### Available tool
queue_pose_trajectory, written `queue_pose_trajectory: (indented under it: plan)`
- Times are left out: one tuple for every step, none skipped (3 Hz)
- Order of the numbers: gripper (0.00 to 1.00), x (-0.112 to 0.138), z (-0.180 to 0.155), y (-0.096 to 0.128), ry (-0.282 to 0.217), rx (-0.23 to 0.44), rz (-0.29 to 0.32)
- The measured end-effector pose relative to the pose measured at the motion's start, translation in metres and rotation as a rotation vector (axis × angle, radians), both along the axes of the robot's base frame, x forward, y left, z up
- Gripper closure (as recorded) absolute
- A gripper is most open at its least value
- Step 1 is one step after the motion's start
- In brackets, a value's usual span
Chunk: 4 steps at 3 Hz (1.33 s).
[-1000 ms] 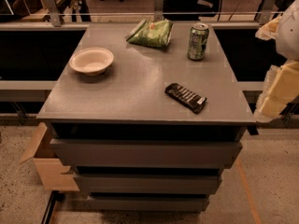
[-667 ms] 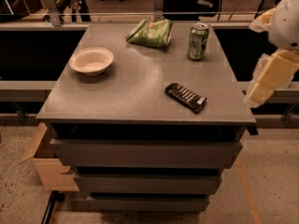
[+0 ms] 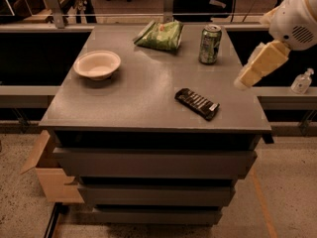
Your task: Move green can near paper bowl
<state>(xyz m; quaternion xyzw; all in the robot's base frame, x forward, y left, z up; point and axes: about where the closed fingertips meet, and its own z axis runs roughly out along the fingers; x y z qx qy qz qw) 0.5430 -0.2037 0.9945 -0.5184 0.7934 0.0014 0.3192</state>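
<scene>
**Q:** Since the earlier frames, what has changed place?
**A:** Only the arm. Its cream-coloured gripper (image 3: 243,82) has travelled leftward and slightly upward in the camera view, and now hangs at the right edge of the grey table (image 3: 143,90), its tip pointing down and to the left. Can, bowl, bag and bar lie as before.

**Q:** Is the gripper open or closed?
**A:** Open. It is clear of every object.

**Q:** Where is the green can (image 3: 210,44)?
**A:** Upright at the far right of the table top, silver end up, just right of the green snack bag (image 3: 161,34) and not touching it. The gripper is to its right and nearer the camera, with a gap between them.

**Q:** And the paper bowl (image 3: 97,65)?
**A:** On the left side, mouth up, well apart from the can — bag and bare table top lie between.

**Q:** Other items?
**A:** A dark wrapped bar (image 3: 197,103) lies flat and diagonal near the front right. A cardboard box (image 3: 52,175) stands on the floor at the lower left, and a small clear bottle (image 3: 302,82) sits on the ledge at the right.
</scene>
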Motion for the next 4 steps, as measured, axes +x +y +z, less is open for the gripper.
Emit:
queue_pose_trajectory:
  plan:
    - [0.0, 0.046, -0.013, 0.009, -0.048, 0.12, -0.05]
    - [0.0, 0.046, -0.013, 0.009, -0.048, 0.12, -0.05]
    - [0.0, 0.061, -0.017, 0.007, -0.079, 0.162, -0.074]
    - [0.0, 0.101, -0.022, 0.007, -0.13, 0.244, -0.11]
